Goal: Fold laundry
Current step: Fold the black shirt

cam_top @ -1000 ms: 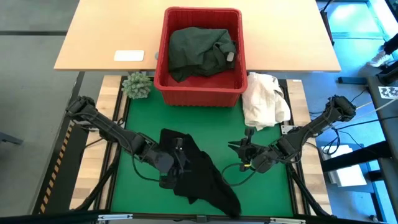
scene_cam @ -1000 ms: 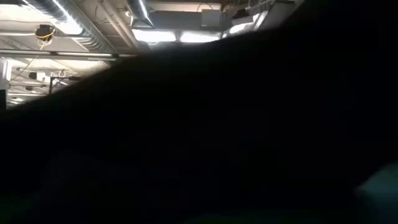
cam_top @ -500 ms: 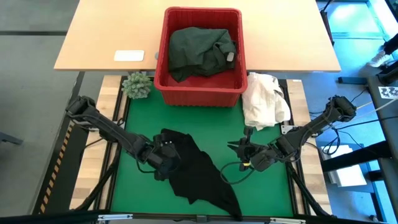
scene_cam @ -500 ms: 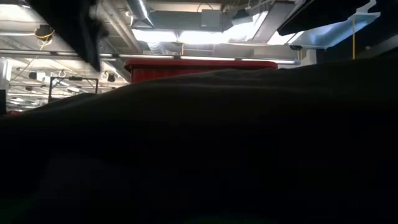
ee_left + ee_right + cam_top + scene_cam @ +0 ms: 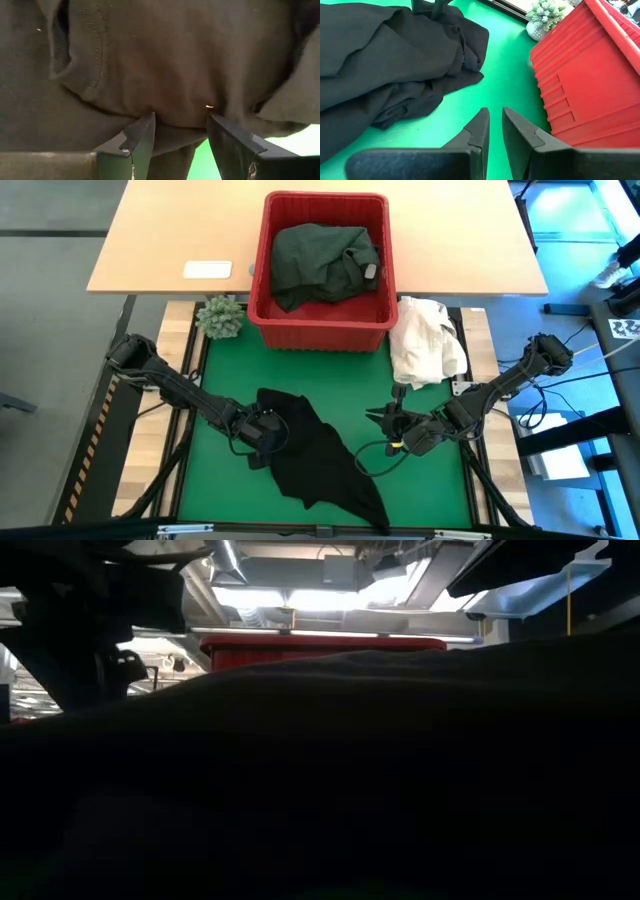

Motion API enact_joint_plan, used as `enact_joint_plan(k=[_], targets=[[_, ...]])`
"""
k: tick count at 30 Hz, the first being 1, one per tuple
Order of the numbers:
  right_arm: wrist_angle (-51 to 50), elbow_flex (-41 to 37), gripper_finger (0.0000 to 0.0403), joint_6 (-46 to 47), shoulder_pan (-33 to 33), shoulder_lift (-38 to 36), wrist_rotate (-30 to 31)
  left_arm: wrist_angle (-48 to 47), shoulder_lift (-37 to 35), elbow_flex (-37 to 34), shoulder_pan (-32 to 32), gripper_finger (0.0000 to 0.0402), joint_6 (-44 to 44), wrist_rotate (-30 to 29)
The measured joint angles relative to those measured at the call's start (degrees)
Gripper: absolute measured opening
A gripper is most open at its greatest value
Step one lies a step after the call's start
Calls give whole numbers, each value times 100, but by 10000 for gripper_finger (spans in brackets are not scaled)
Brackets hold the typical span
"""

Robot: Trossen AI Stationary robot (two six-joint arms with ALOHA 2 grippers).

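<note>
Work surface: green mat [image 5: 215,380] with a black garment [image 5: 318,460] lying crumpled on its near-centre portion, one end trailing toward the front edge. In the low view this garment [image 5: 350,780] fills roughly the lower two-thirds of the frame. Left gripper [image 5: 262,432] is positioned at the garment's left edge; the left wrist view shows its fingers [image 5: 137,137] spread apart, tips against the dark cloth [image 5: 165,65] with nothing pinched between them (a ribbed hem or collar runs just beyond the tips). Right gripper [image 5: 392,420] rests low over bare mat to the right of the garment, apart from it; its jaws stand nearly together and empty, as seen in the right wrist view [image 5: 492,122]. A second, dark green garment [image 5: 322,262] sits bundled inside the red basket [image 5: 262,280] behind the mat. Cream-white cloth heap [image 5: 426,340] lies beside the basket's right side
</note>
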Motion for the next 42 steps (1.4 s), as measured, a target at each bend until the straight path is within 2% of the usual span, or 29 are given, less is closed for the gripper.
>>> enact_joint_plan(k=[4,11,20,27,35,38,42], targets=[[1,0,53,8,0,0,0,402,0,-20,98,174,200,-15],[1,0,53,12,0,0,2,1653,0,-20,359,174,1354,-327],[0,0,53,12,0,0,-2,2093,0,-20,713,174,1969,-324],[-4,0,53,12,0,0,-4,1733,-357,66,714,174,2043,-477],[5,4,53,45,0,0,-7,289,-929,279,620,174,2058,-1367],[12,4,53,59,0,0,-7,-184,-904,270,700,174,1925,-1378],[32,4,53,58,0,0,-9,-355,-770,270,839,174,1989,-1223]])
